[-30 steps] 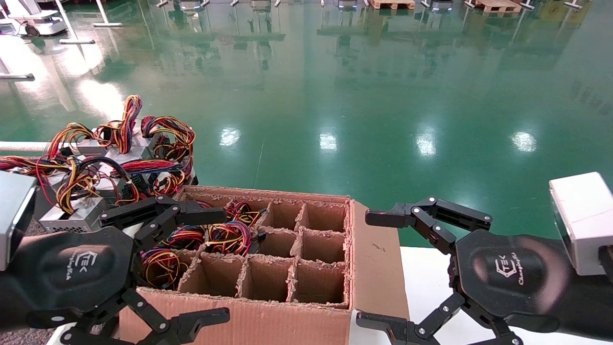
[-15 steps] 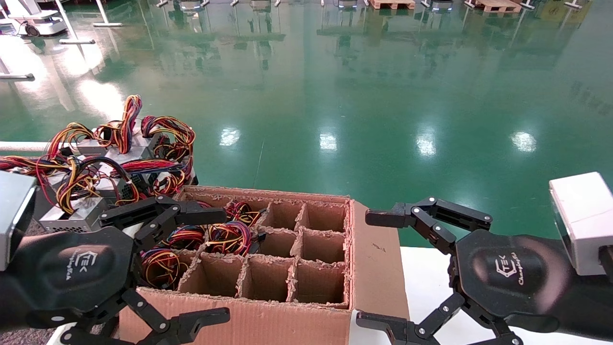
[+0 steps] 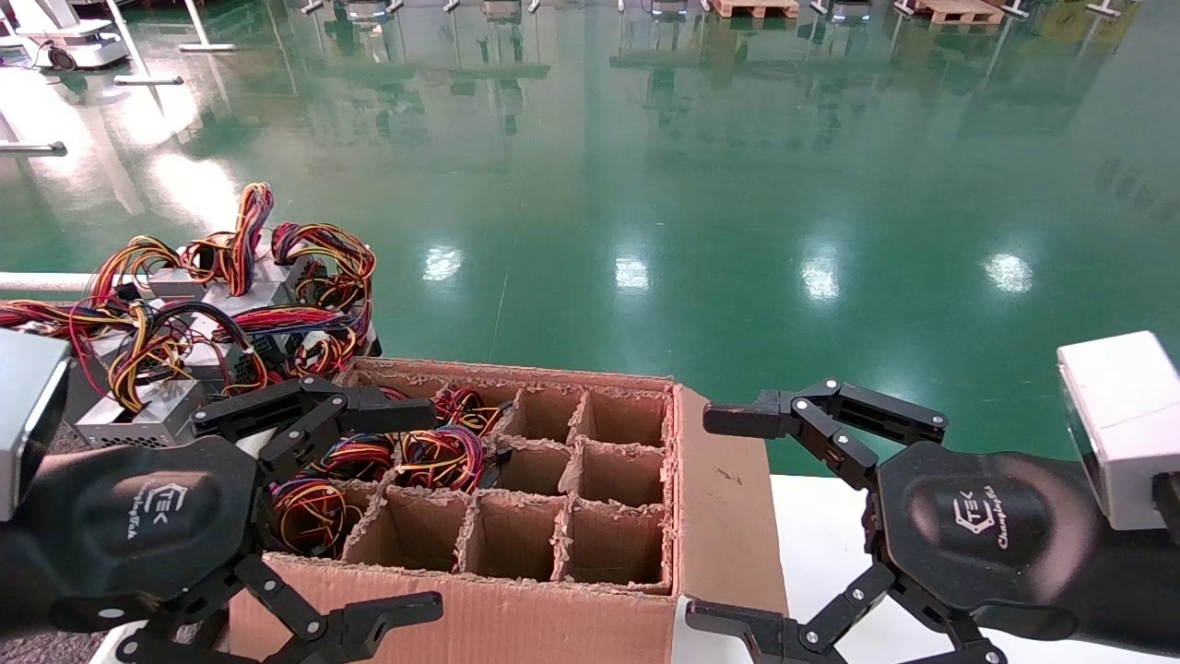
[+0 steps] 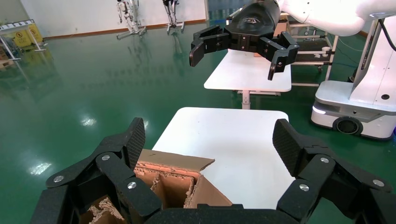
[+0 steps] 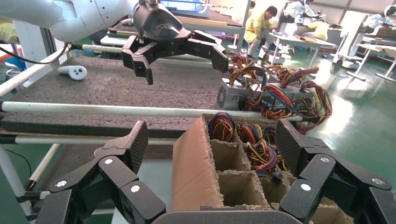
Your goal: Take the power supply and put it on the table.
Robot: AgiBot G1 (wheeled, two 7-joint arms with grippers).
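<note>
Wire bundles of power supplies stick up from the left cells of the divided cardboard box (image 3: 516, 618). The front-left bundle (image 3: 309, 516) is mostly yellow, orange and red; this power supply's metal case is hidden in its cell. My left gripper (image 3: 424, 512) hangs open above the box's left front part, holding nothing. Open too and holding nothing, my right gripper (image 3: 705, 516) hovers just right of the box, over the white top. The dark speckled table (image 5: 116, 84) with its white rail (image 5: 116, 111) lies to the left, beyond the box.
Several silver power supplies (image 3: 166, 406) with tangled wires are piled on the dark table behind the box's left corner. Other cells hold purple and red bundles (image 3: 442, 456). The box stands on a smooth white top (image 3: 820, 553). A white controller (image 5: 74, 72) lies on the dark table.
</note>
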